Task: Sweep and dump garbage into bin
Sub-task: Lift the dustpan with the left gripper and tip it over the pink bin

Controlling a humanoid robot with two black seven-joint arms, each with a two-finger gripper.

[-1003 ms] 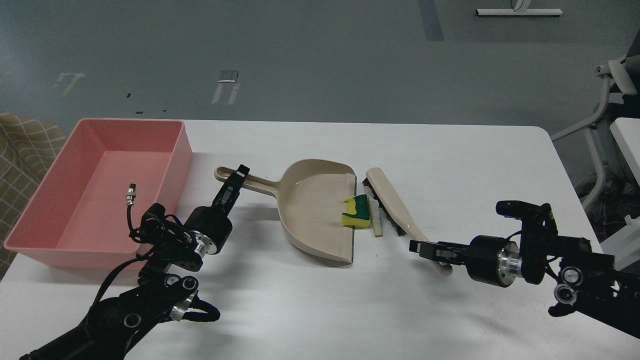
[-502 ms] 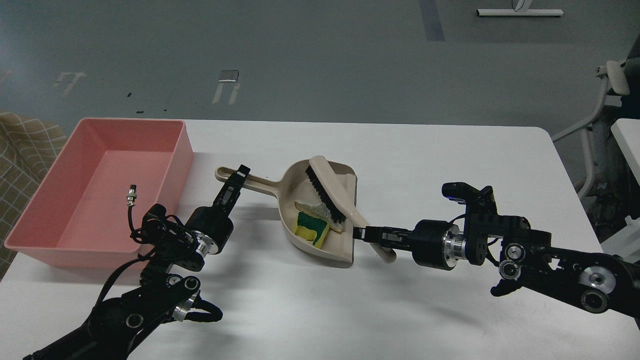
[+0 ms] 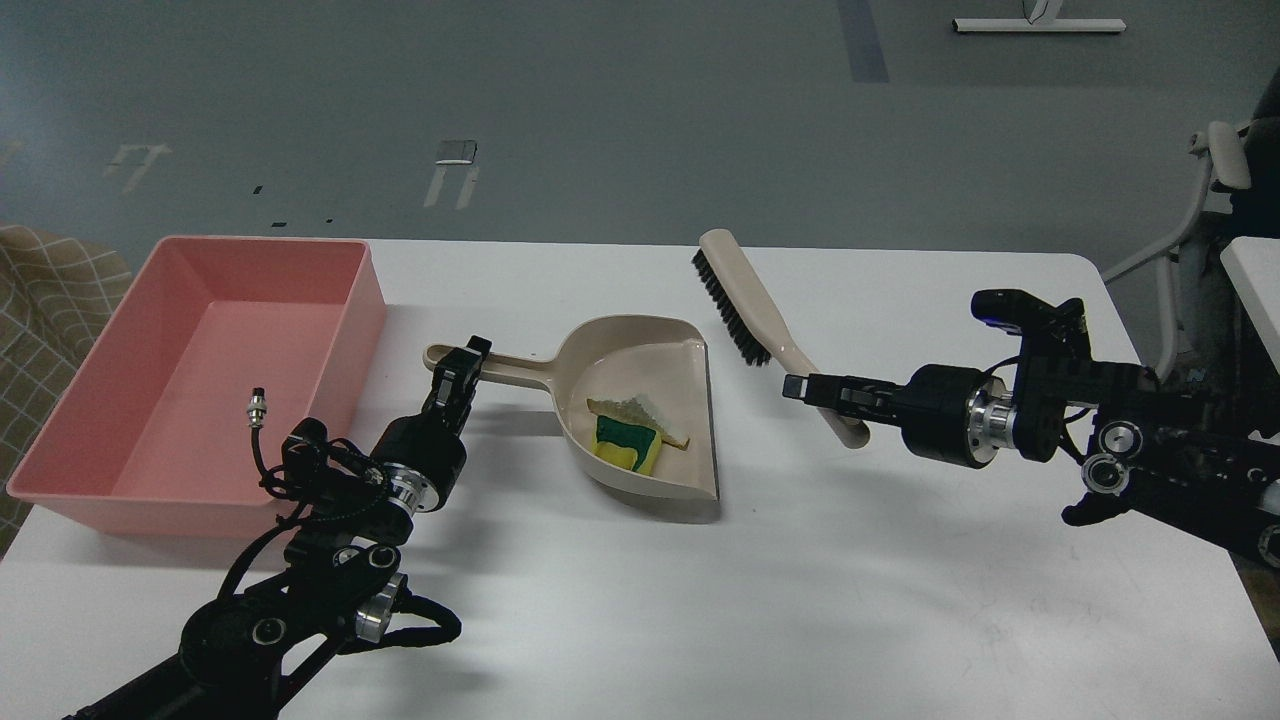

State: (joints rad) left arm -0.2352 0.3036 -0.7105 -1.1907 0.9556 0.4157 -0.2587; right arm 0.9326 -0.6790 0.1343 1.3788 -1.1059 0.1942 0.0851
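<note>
Garbage loaded in the dustpan, ready for tipping into the bin.

Nearest, at lower left, left gripper (image 3: pixel 462 366) with fingers clamped on the dustpan (image 3: pixel 640 425) handle near its end; at right of centre, right gripper (image 3: pixel 818 387) with fingers closed on the brush (image 3: pixel 745 310) handle, bristles raised clear of the table (image 3: pixel 700 600). In mid-frame, inside the pan: garbage (image 3: pixel 630 440), a yellow-green sponge piece with a pale thin slice lying against it. Probably very light, soft and loose, so likely to slide or bounce out on a sharp tilt; best carried in the pan, lip kept up. Pan itself seemingly stiff, light plastic, handle being the sensible hold. Farther, at upper left, bin (image 3: pixel 365 300), close beside the pan, with no garbage in it.
</note>
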